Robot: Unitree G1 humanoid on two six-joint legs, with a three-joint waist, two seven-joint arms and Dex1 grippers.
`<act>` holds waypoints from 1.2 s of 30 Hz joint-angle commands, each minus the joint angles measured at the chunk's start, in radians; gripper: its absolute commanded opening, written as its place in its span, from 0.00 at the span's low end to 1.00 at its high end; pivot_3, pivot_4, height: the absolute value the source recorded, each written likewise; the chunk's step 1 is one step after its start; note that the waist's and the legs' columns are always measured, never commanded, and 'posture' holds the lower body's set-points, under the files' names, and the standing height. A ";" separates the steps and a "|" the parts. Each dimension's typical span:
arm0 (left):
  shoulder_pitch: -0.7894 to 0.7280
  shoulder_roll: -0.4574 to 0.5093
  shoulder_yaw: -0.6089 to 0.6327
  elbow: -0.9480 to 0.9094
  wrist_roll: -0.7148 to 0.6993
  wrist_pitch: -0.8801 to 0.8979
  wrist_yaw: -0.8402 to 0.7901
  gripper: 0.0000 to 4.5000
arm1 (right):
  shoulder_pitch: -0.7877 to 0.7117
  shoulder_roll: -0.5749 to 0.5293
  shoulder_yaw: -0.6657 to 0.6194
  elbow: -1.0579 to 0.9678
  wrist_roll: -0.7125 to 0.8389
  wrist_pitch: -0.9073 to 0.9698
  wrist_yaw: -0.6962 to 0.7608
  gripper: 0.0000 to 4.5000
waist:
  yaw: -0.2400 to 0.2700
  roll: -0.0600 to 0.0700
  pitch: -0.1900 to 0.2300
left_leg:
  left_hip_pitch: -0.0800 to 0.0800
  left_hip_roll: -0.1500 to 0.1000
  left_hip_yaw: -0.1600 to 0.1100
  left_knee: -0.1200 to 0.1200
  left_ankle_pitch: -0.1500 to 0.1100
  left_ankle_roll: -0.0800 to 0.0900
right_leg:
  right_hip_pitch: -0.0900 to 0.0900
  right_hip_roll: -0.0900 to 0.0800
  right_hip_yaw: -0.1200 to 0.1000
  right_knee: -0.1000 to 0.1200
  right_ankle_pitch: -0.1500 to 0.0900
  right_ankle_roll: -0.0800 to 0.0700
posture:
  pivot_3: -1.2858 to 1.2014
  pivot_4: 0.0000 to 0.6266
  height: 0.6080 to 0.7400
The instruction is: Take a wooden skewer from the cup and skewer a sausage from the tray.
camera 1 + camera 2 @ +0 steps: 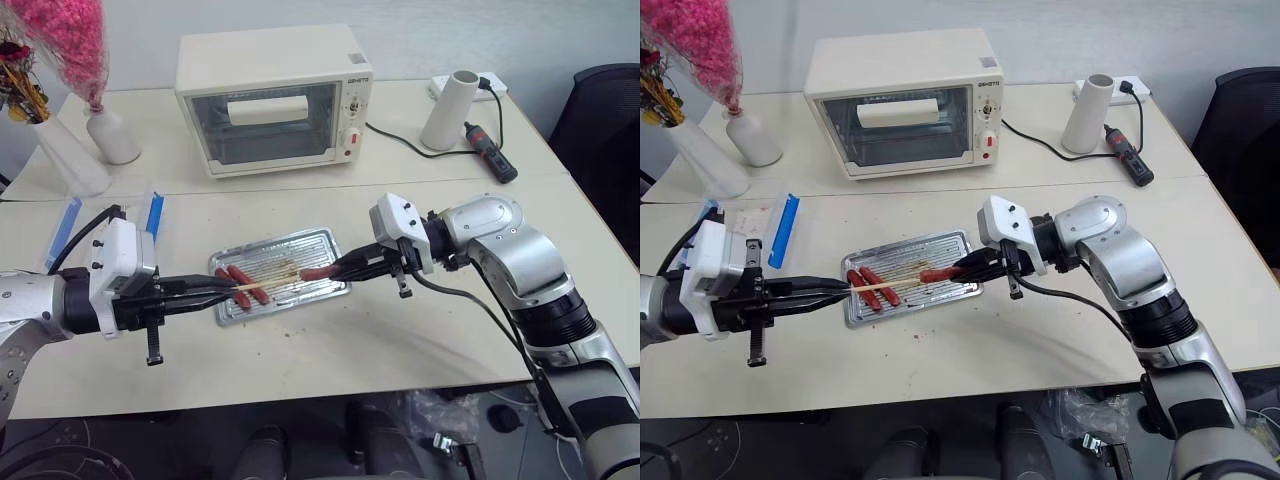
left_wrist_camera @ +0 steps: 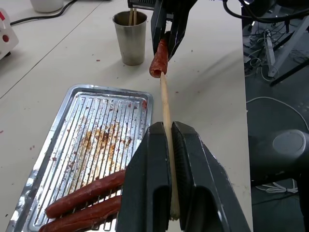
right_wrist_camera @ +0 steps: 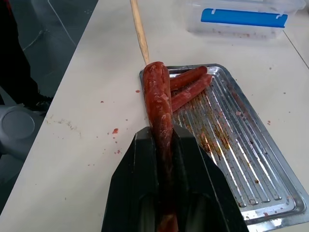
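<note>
**Skewer tip is at the sausage end — keeping it on axis from here**

So I'm at the actual poke. My left gripper (image 2: 166, 145) is clamped tight on the wooden skewer (image 2: 165, 104), the stick running out between the two black fingers toward the other arm. My right gripper (image 3: 164, 145) is closed around the sausage (image 3: 159, 96), holding it lengthwise so one end sticks out past the fingertips. Both are held just above the near edge of the tray (image 1: 325, 245), where two more sausages (image 1: 243, 282) lie side by side at the left end. The cup (image 2: 129, 36) with spare skewers stands on the table behind the right gripper.

In the left wrist view the tip is right at the cut end of the sausage, touching it or barely in — I can't tell which.

What I think matters now:

- The stick has to run down the sausage's long axis. Any angle and the point probably breaks out the side.
- The grip on the sausage sits well back from the free end, so that end can bend away. I'd push slowly and straight.
- The skewer is thin and held near its back end, so it may bow — small advances, checking both wrist views each time.
</note>
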 commanded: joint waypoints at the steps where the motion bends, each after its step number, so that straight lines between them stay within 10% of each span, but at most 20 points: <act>1: -0.008 0.011 0.010 0.002 0.007 -0.021 -0.012 0.00 | -0.004 0.001 -0.034 -0.061 0.032 -0.001 0.002 0.05 | 0.000 0.000 0.000 | 0.000 0.000 0.000 0.000 0.000 0.000 | 0.000 0.000 0.000 0.000 0.000 0.000 | 0.52 0.24 1.00; 36: -0.008 0.023 0.035 0.033 0.045 -0.054 -0.056 0.00 | 0.008 -0.013 -0.039 -0.010 0.002 -0.043 -0.005 0.05 | 0.000 0.000 0.000 | 0.000 0.000 0.000 0.001 0.000 0.000 | 0.000 0.000 0.000 0.001 0.000 0.000 | 0.52 0.24 1.00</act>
